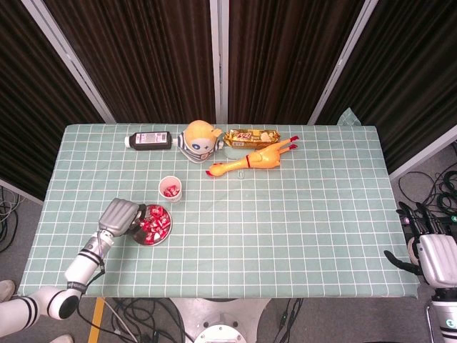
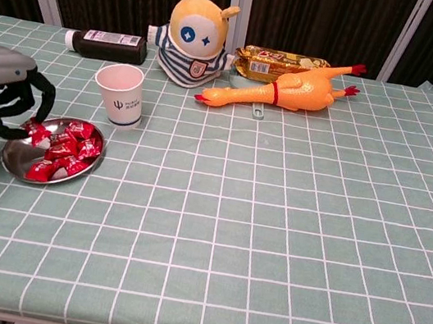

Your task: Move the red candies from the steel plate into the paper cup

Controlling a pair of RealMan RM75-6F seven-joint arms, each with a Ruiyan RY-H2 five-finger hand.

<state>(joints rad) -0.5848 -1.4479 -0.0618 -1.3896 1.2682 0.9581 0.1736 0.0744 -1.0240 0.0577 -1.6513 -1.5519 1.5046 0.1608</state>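
The task looks partly done: one paper cup (image 1: 171, 189) already shows some red candies inside, a heap too jumbled to count remains on the one steel plate (image 2: 13, 162) on the bench, and the left hand (image 2: 3, 93) pinches a candy (image 2: 36, 132) above the plate's rim, while the right hand (image 1: 428, 254) hangs off the bench with fingers apart, holding nothing.

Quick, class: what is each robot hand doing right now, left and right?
Left hand: fingers curled over the steel plate, pinching a red candy.
Right hand: off the table's right edge, holding nothing, fingers apart.
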